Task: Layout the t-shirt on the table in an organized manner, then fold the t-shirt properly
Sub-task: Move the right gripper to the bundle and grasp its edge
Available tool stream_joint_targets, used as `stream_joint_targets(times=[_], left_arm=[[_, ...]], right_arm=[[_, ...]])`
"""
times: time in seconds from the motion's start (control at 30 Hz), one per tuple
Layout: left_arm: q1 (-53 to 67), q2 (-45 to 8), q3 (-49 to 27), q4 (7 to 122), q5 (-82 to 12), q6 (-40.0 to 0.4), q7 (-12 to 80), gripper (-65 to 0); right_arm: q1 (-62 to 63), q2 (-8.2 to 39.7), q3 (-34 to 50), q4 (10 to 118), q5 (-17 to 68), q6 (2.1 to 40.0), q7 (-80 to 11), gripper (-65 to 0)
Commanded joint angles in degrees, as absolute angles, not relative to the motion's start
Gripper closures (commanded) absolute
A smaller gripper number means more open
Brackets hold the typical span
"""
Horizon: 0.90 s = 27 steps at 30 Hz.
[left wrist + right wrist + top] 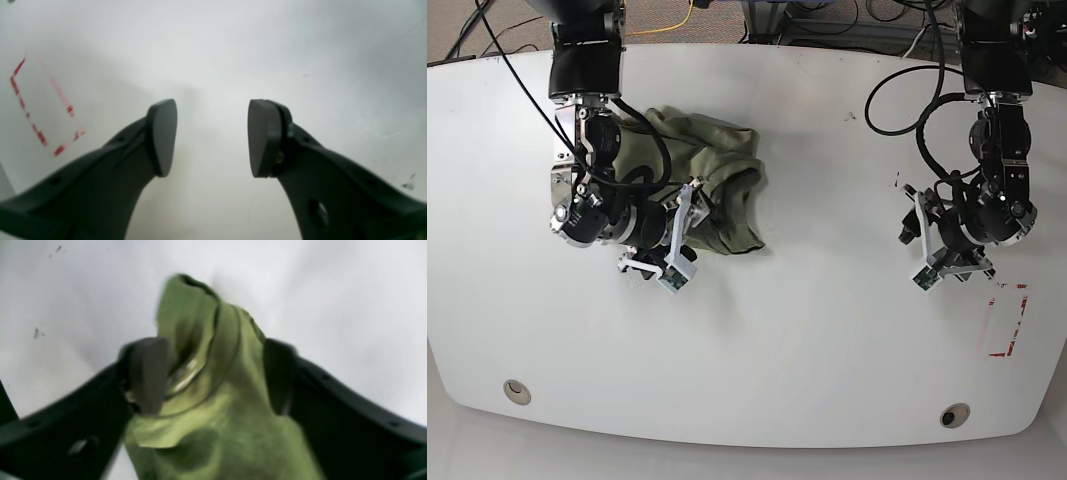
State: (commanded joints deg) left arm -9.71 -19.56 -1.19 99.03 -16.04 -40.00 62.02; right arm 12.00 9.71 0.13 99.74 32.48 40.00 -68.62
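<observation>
Step in hand: laying out, not yet folding. The t-shirt (712, 185) lies bunched in a heap on the far part of the desk (807, 330), on my right arm's side.

My right tool (213, 373) has its jaws set wide with a fold of the shirt between them. The right wrist view is blurred, so I cannot tell whether the pads press the cloth or only straddle it. A ribbed hem, probably the collar, curls up between them.

My left tool (212, 136) stands wide and empty over bare desk, well apart from the shirt, near the red tape rectangle (43, 110).

Materials: soft olive-green cotton, wrinkled, limp, folded over itself. The desk is glossy white and hard, with small dark specks; I expect cloth to slide easily on it.

Next move, my judgement: secure one edge with the right tool, bring the left across to take a second edge, then draw the shirt flat.
</observation>
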Motion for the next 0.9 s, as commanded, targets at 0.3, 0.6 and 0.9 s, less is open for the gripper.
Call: stream_joint_targets(times=[0.3, 0.6, 0.9], left_arm=[[-9.80, -13.41, 0.75, 101.85, -15.96, -40.00, 62.11, -31.9], [-9.98, -1.89, 6.11, 104.22, -15.69, -40.00, 62.11, -31.9], [-10.07, 9.00, 14.55, 98.59, -15.52, -40.00, 61.85, -31.8]], right_arm=[[9.80, 11.91, 1.01, 108.26, 32.75, 40.00, -68.70, -65.0], [3.74, 14.29, 11.91, 108.70, 32.66, 40.00, -68.70, -65.0], [2.95, 18.42, 16.22, 103.34, 32.40, 40.00, -67.30, -27.0]])
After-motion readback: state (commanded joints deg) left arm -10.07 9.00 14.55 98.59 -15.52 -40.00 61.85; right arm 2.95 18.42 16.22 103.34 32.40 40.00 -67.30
